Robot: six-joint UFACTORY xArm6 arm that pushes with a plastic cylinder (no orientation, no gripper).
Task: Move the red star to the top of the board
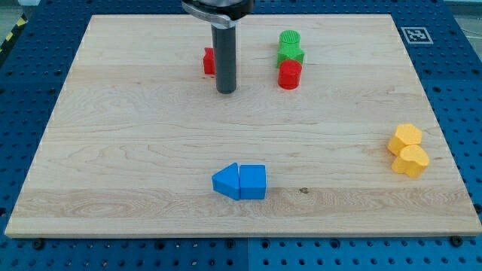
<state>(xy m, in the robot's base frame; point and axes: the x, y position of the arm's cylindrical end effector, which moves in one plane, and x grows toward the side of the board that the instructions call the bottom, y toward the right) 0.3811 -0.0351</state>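
Touching the red star (half hidden), my tip.

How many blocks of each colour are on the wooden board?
Red: 2, a partly hidden block behind the rod, just left of my tip, and a cylinder
Green: 2
Yellow: 2
Blue: 2
Total: 8 blocks

The rod's tip rests on the table. A red block, half hidden by the rod, sits just to its left and slightly above. Right of the tip stand a red cylinder and two green blocks; two blue blocks lie well below it, two yellow ones far right.
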